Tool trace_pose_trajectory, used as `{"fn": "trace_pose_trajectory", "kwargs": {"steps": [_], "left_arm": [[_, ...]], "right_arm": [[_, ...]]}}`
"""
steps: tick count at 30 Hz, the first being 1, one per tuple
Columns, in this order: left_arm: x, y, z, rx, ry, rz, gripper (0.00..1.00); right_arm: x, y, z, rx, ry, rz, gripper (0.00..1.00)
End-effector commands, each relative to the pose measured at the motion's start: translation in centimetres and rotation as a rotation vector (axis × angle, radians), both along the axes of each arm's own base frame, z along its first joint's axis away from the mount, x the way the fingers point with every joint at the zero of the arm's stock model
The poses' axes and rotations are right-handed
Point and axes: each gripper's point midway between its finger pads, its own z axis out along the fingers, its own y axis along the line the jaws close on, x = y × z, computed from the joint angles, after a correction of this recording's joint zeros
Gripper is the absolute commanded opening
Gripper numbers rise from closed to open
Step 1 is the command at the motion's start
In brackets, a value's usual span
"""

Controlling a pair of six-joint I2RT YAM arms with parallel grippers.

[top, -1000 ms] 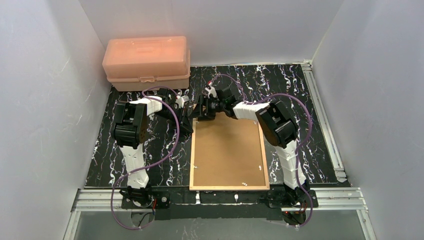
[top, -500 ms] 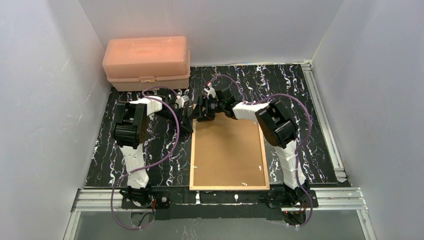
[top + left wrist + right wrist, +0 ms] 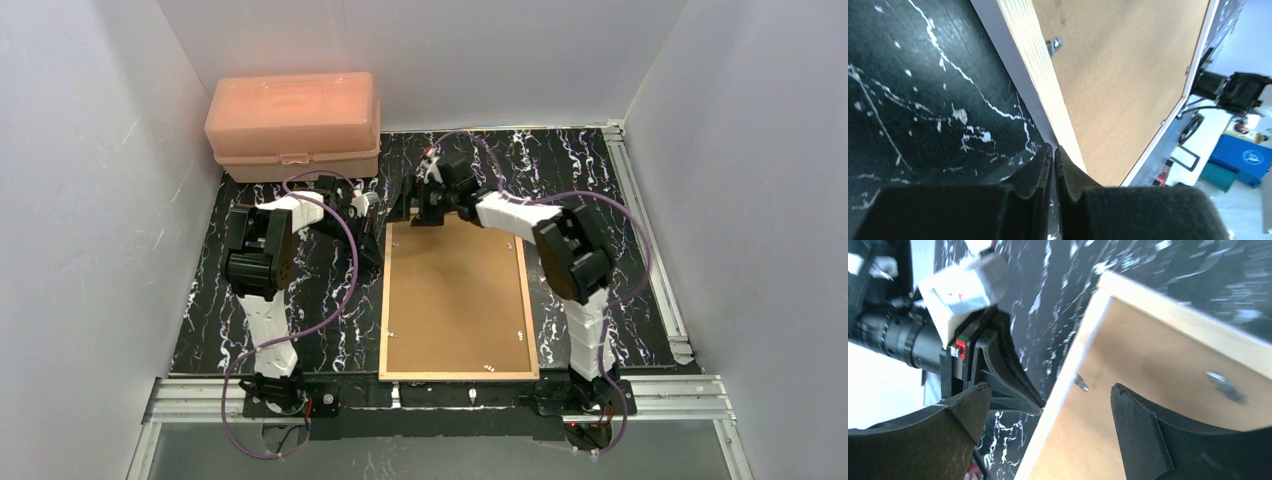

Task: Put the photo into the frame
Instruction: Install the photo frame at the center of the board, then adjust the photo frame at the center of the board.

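Observation:
The frame [image 3: 385, 300] lies face down on the black marble mat, its tan wood back up. The brown backing board [image 3: 455, 300] sits inside it. The photo is hidden. My left gripper [image 3: 376, 242] is shut and low on the mat, its tips [image 3: 1053, 150] against the outer side of the frame's left edge [image 3: 1033, 65] near the far left corner. My right gripper [image 3: 413, 205] is open and empty, above that far left corner. In the right wrist view the gripper [image 3: 1048, 397] straddles the frame's left edge [image 3: 1068, 375], one finger over the board [image 3: 1158, 385].
A pink plastic box [image 3: 293, 125] stands at the back left against the wall. Small metal tabs [image 3: 1053, 46] [image 3: 1080, 383] stick out over the board. Aluminium rails run along the right [image 3: 650, 250] and front [image 3: 450, 395]. White walls close in on three sides.
My right arm has swung: its elbow moved right and its gripper moved back from the frame's far left corner. The left gripper and the frame have stayed put.

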Motion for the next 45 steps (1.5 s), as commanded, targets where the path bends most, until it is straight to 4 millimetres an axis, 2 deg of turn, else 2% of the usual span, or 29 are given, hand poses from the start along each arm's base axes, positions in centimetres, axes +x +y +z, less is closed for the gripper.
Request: {"fn": "trace_pose_trajectory", "kwargs": {"steps": [1, 3, 5, 7, 8, 11, 17, 21, 25, 28, 32, 40, 45], "left_arm": [[-1.1, 1.8, 2.4, 0.056, -0.101, -0.103, 0.03], [-1.8, 2.5, 3.2, 0.063, -0.166, -0.188, 0.06], [-2.9, 3.5, 3.2, 0.099, -0.214, -0.273, 0.08], [-3.7, 4.6, 2.7, 0.16, -0.264, -0.354, 0.09], [-4.2, 5.1, 2.3, 0.188, -0.285, -0.394, 0.1], [-5.8, 6.0, 1.2, 0.268, -0.343, -0.521, 0.13], [-9.9, 4.5, 0.3, 0.321, -0.417, -0.769, 0.14], [-12.4, 4.0, -0.3, 0.327, -0.42, -0.873, 0.14], [-14.3, 3.5, -1.4, 0.329, -0.429, -0.946, 0.13], [-14.6, 2.9, -2.1, 0.308, -0.429, -0.93, 0.11], [-14.9, 1.4, -1.9, 0.282, -0.452, -0.933, 0.11], [-15.3, -2.0, -2.4, 0.284, -0.484, -1.004, 0.1], [-14.6, -4.0, -3.0, 0.296, -0.507, -1.036, 0.09]], "right_arm": [[4.6, -9.0, 6.7, -0.144, -0.168, -0.296, 0.99], [5.2, -14.6, 6.2, -0.26, -0.146, -0.448, 0.99], [5.2, -20.5, 5.2, -0.4, -0.118, -0.605, 0.99], [4.5, -25.3, 4.0, -0.507, -0.084, -0.715, 0.99], [4.2, -26.8, 3.3, -0.53, -0.061, -0.744, 0.99], [3.6, -29.6, 1.5, -0.567, -0.004, -0.802, 0.99], [3.9, -31.4, -1.9, -0.643, 0.104, -0.833, 0.99], [4.0, -31.5, -3.8, -0.629, 0.192, -0.836, 0.99], [4.0, -29.9, -5.2, -0.558, 0.256, -0.789, 0.99], [4.6, -28.2, -5.7, -0.476, 0.282, -0.757, 0.99], [5.7, -25.5, -5.4, -0.371, 0.311, -0.704, 0.99], [8.9, -19.5, -3.9, -0.361, 0.262, -0.589, 0.99], [9.8, -16.2, -4.0, -0.357, 0.252, -0.533, 0.99]]}}
